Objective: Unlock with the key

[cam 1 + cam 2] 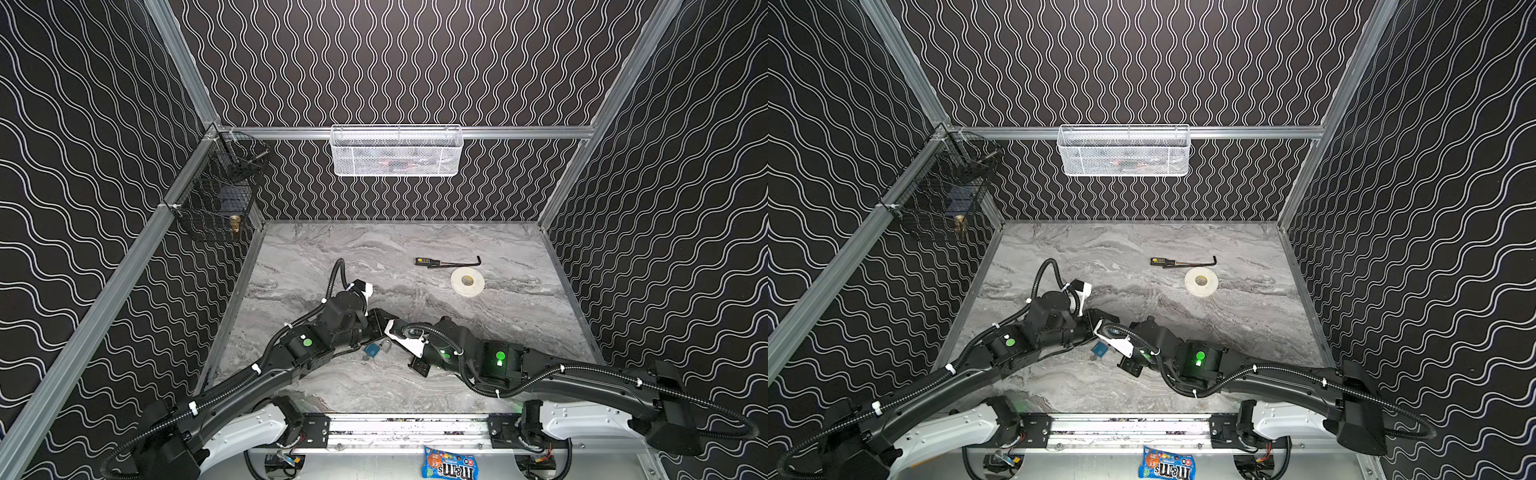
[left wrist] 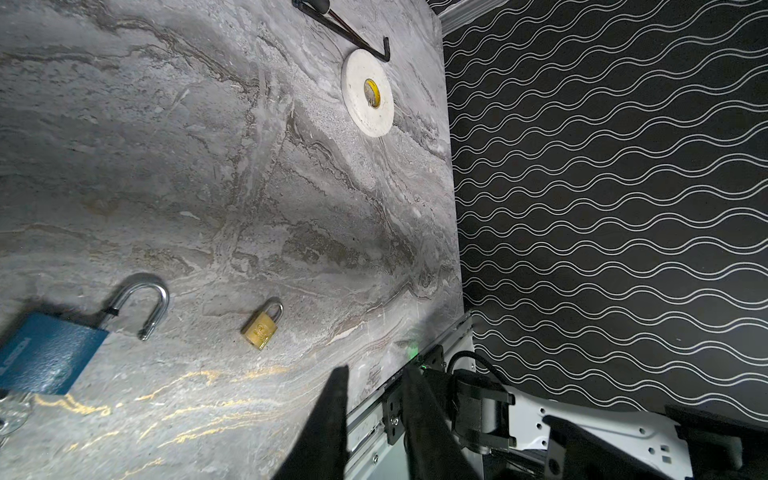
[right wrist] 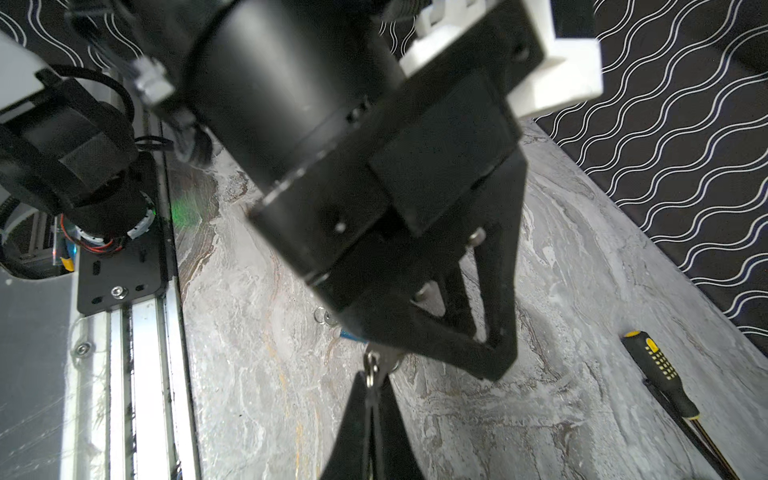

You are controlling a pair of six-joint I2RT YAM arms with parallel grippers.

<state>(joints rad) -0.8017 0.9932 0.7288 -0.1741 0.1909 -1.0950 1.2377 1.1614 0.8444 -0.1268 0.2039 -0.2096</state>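
Observation:
A blue padlock [image 1: 372, 351] lies on the marble table [image 1: 519, 332] between my two arms, and its steel shackle [image 2: 141, 303] stands sprung open. In the left wrist view the blue padlock [image 2: 45, 353] lies well off to the side of my left gripper [image 2: 376, 374]. That gripper's jaws stand a narrow gap apart with nothing between them. My right gripper [image 3: 374, 386] is shut on the silver key [image 3: 376, 361], whose head and ring stick out past the fingertips. Just beyond the key, the left gripper's fingers [image 3: 494, 357] cover most of the padlock [image 3: 348, 334].
A small brass padlock [image 2: 262, 326] lies near the blue one. At the back right lie a white tape roll [image 1: 467, 281], a screwdriver [image 1: 426, 262] and a hex key [image 1: 461, 262]. Wire baskets [image 1: 397, 151] hang on the walls. A candy bag [image 1: 449, 467] lies below the front rail.

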